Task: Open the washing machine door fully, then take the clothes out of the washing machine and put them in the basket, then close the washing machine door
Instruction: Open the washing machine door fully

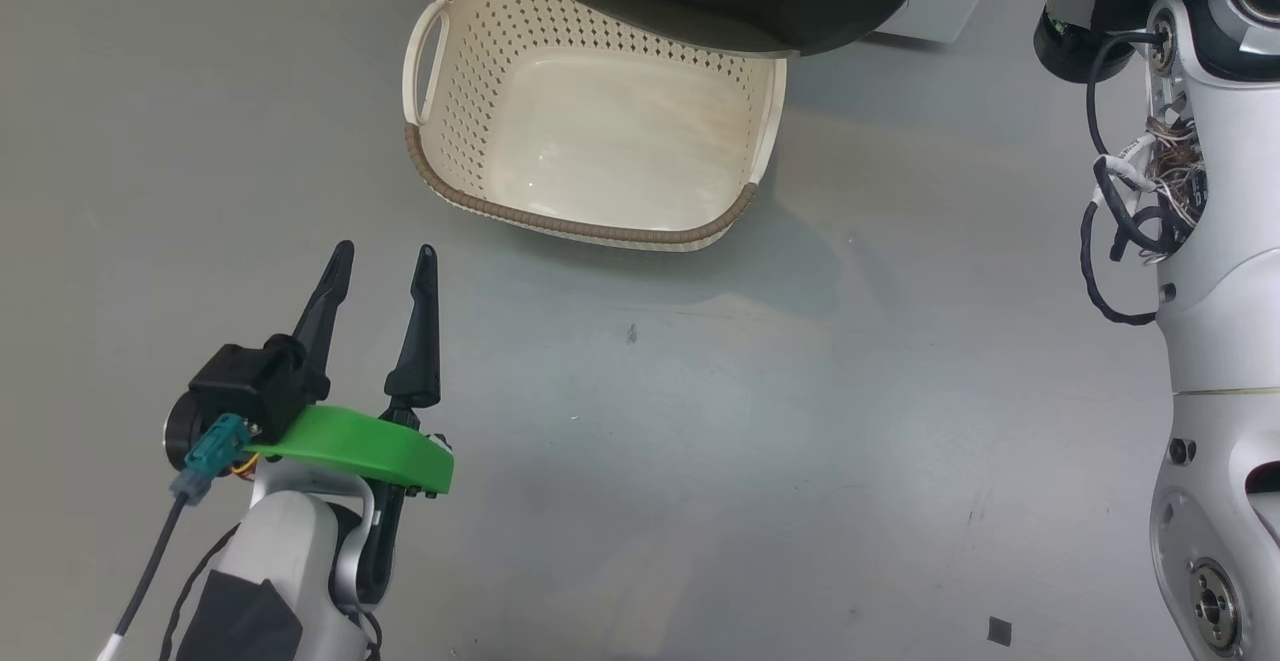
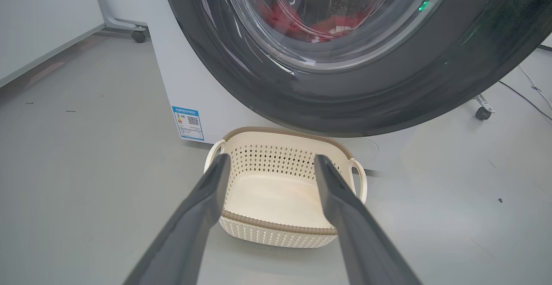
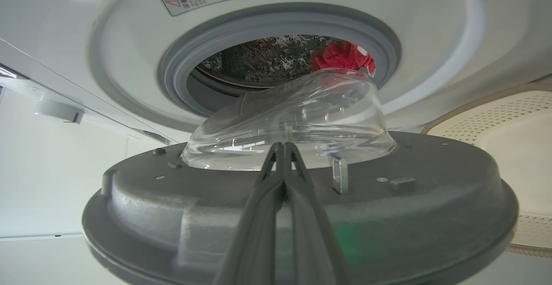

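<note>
The washing machine door (image 3: 181,216) stands partly open, its grey inner face and clear glass bowl (image 3: 293,121) turned towards my right gripper (image 3: 283,145). That gripper is shut on nothing, its tips at the foot of the bowl. Behind the door, red clothes (image 3: 343,56) lie in the steel drum of the washing machine (image 3: 431,39), inside the grey rubber ring. My left gripper (image 1: 385,251) hangs open over the floor, short of the cream basket (image 1: 580,226). In the left wrist view the basket (image 2: 276,160) sits under the door's black rim (image 2: 345,99), with the clothes (image 2: 310,22) showing through the glass.
The white machine front carries a blue label (image 2: 188,123). Wheeled frame legs (image 2: 138,36) stand on the grey floor behind the machine, and a cable (image 2: 530,86) runs along the floor at the right. My right arm's white links (image 1: 1210,341) fill the head view's right edge.
</note>
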Tool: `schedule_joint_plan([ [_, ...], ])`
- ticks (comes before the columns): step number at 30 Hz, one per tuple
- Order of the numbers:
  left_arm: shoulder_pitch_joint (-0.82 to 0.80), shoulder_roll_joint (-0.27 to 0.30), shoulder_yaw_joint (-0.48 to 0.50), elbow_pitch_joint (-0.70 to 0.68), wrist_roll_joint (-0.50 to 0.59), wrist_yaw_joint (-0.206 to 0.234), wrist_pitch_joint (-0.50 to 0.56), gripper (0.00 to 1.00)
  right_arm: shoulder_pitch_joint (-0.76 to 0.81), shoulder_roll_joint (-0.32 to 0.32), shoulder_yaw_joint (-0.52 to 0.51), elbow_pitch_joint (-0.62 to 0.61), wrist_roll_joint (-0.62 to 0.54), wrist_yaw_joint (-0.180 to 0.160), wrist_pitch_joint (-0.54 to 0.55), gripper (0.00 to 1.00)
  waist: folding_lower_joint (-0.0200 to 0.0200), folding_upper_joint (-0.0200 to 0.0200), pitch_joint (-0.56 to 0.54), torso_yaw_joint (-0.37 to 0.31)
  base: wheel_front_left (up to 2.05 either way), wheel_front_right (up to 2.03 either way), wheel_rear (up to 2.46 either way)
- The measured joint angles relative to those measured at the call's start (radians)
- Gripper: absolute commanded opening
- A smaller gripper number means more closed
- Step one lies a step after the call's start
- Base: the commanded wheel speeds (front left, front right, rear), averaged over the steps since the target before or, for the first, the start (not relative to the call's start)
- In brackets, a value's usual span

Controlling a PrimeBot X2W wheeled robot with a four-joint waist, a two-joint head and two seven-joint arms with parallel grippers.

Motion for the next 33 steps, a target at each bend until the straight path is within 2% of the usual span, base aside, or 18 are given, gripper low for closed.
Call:
schedule_joint_plan([
  [11,-0.013,0.0,-0.001,0.002,-0.011,0.0,0.0,1.0,-0.014,-0.001,0.042,0.019,0.083,-0.051,0.069,0.0,0.0,0.0,-0.003,0.005,0.0,0.0,0.0],
  [33,-0.013,0.0,-0.01,0.021,-0.02,0.002,0.0,1.0,0.017,-0.011,0.113,0.073,0.167,-0.078,0.166,0.0,0.0,0.0,-0.052,0.016,0.0,0.0,0.0],
])
